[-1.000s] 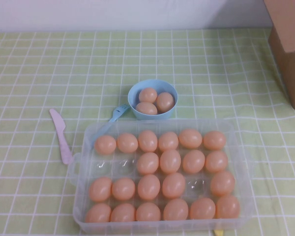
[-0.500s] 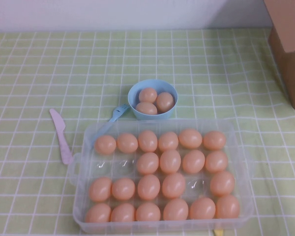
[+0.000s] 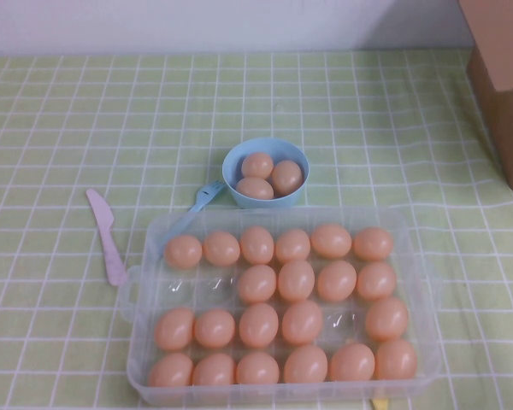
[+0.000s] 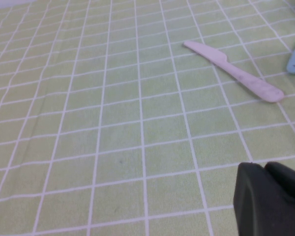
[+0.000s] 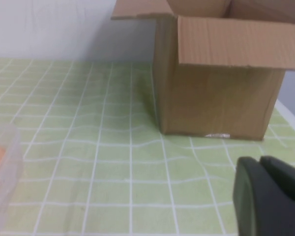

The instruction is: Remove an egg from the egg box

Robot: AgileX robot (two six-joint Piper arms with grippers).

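The left gripper [image 4: 275, 196] hovers over bare tabletop [image 4: 113, 123] with a pink knife [image 4: 233, 77] ahead; the right gripper [image 5: 273, 196] faces a cardboard box [image 5: 216, 93]. Both grippers' jaws are closed. The egg box [image 3: 141, 359] (egg [image 3: 256, 284] inside) lies apart from both.

The bowl [image 3: 265, 173] sits just behind the egg box [image 3: 278, 389], the knife [image 3: 106, 236] to its left.

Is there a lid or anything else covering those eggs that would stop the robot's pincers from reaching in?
No lid shows on the egg box; each egg lies bare from above. Neither pincer is near it: the left pincer hangs over bare cloth by the pink knife, the right pincer faces the cardboard box.
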